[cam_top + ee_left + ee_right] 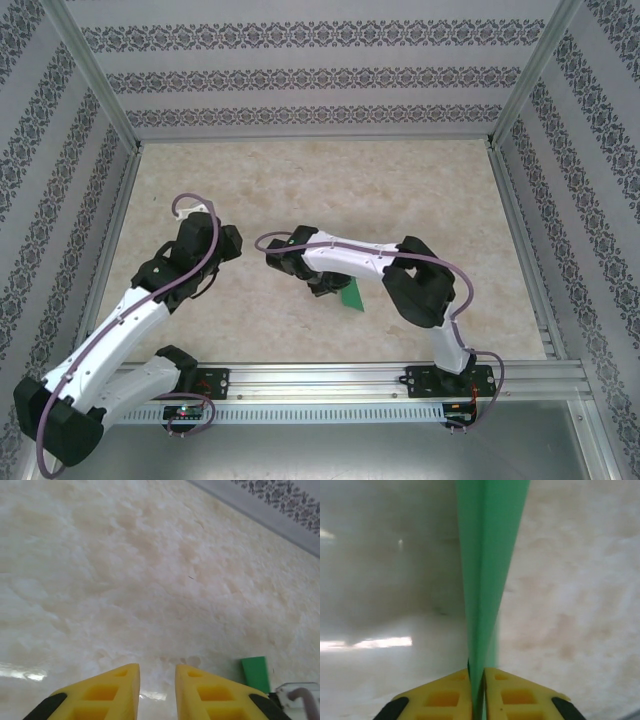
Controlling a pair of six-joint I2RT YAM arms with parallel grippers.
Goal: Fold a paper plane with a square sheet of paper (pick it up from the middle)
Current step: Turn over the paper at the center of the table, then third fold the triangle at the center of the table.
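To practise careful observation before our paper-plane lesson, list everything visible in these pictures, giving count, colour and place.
folded bright green paper sheet: one, green, clamped in the right pincer, mid-table
marbled beige tabletop: one, cream, enclosure floor
patterned panel walls: three, white and grey, around the table
aluminium rail: one, silver, near edge
left pincer: one, yellow, open and empty, over bare tabletop
right pincer: one, yellow, shut on the paper

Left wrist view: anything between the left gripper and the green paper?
Bare tabletop only, in that view. The left gripper is open; the green paper shows to its right, clamped in the right gripper.
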